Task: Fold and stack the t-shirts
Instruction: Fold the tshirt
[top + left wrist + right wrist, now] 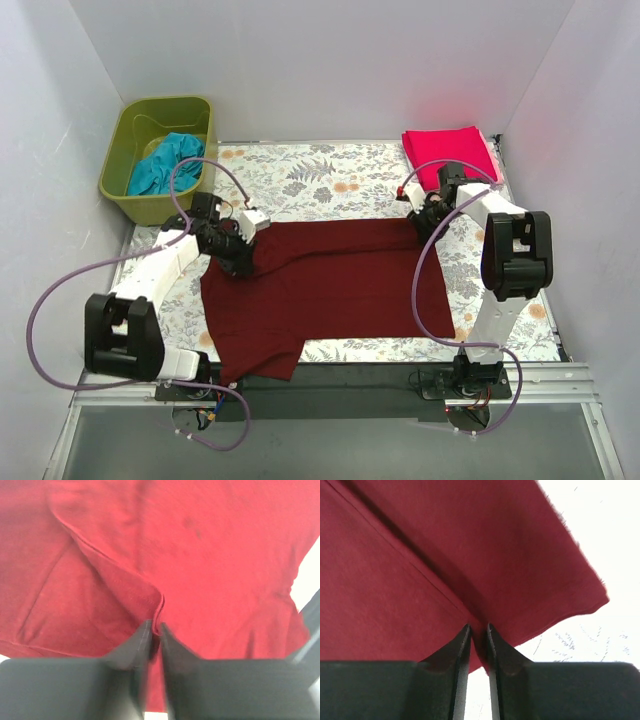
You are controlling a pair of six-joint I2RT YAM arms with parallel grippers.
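Note:
The dark maroon t-shirt [320, 290] lies spread across the middle of the floral table cover, a sleeve hanging toward the near left edge. My left gripper [240, 258] is shut on a fold of its far left edge, seen in the left wrist view [156, 627]. My right gripper [432, 218] is shut on its far right corner, seen in the right wrist view [478, 630]. The bright pink-red t-shirt [450, 155] lies folded at the far right corner. The teal t-shirt [165, 165] sits crumpled in the green bin [125, 170].
The green bin stands at the far left, on the table cover. White walls close in the sides and back. The floral cover [320, 175] shows bare between the maroon shirt and the back wall.

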